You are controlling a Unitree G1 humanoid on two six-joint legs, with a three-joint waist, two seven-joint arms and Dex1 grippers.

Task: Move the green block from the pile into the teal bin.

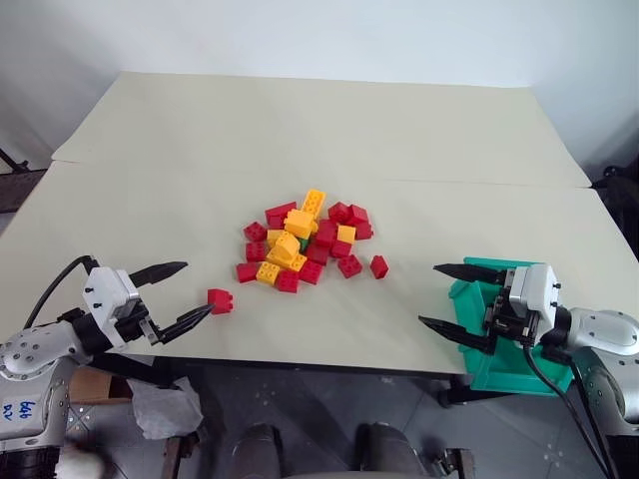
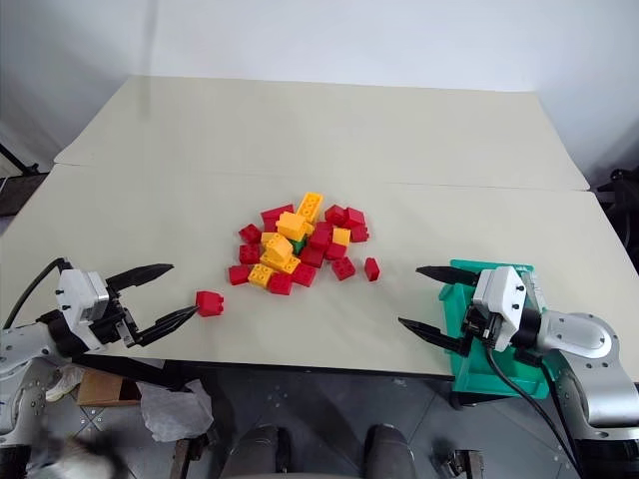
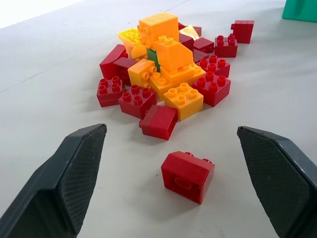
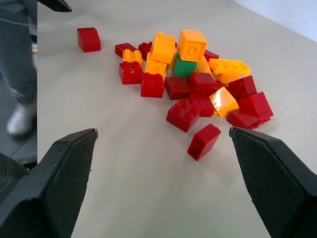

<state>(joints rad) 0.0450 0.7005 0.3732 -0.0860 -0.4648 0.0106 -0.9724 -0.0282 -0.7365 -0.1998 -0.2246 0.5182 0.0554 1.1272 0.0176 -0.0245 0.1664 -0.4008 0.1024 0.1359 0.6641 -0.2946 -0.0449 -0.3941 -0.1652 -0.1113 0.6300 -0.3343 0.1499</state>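
Your left pincer and right pincer both stand wide, holding nothing. Ahead, between them on the worktop, the pile buries one green block. Perhaps twenty red and yellow bricks. One stray red brick lies just before your left pincer; one teal bin sits under your right.

A beige table stands against a white wall, grey floor below.

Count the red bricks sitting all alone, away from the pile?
2: one red brick by the left gripper, another just off the pile's side toward the teal bin.
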